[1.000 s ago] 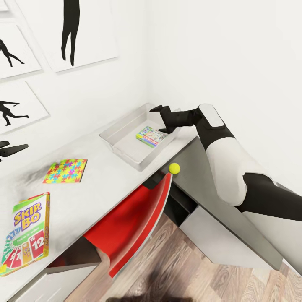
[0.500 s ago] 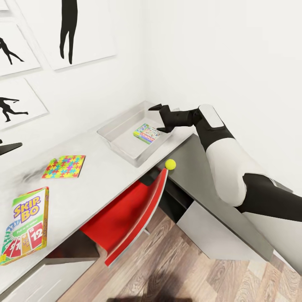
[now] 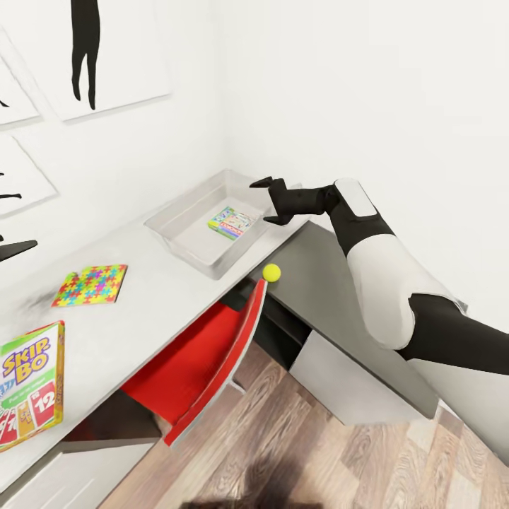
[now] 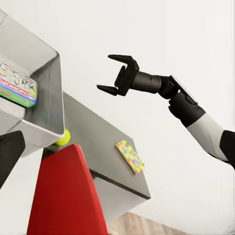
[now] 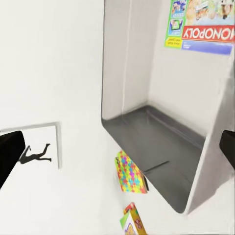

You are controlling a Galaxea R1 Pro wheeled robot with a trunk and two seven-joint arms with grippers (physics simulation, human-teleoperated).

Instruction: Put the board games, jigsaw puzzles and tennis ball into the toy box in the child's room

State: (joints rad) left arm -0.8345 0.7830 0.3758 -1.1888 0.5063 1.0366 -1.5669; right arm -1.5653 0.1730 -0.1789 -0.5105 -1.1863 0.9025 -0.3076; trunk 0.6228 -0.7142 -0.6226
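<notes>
Right gripper is spread wide w/ nothing in it, hanging over the near-right corner of the toy box. Same gripper from the left wrist cam: fingers well apart, empty.

Toy box sits on the table up by the room corner. Inside it there's one board game lying flat, the green-edged Monopoly one; right wrist cam shows it too, resting on the tray floor.

Tennis ball is at the table edge just in front of the toy box, right above the top of the red chair.

One jigsaw puzzle lies flat on the table, well left of the toy box. Skip-Bo box is further toward the near-left end of the table, partly cut off by the frame edge.

Left gripper: a dark finger tip at either edge of its own cam, so it's wide open.
</notes>
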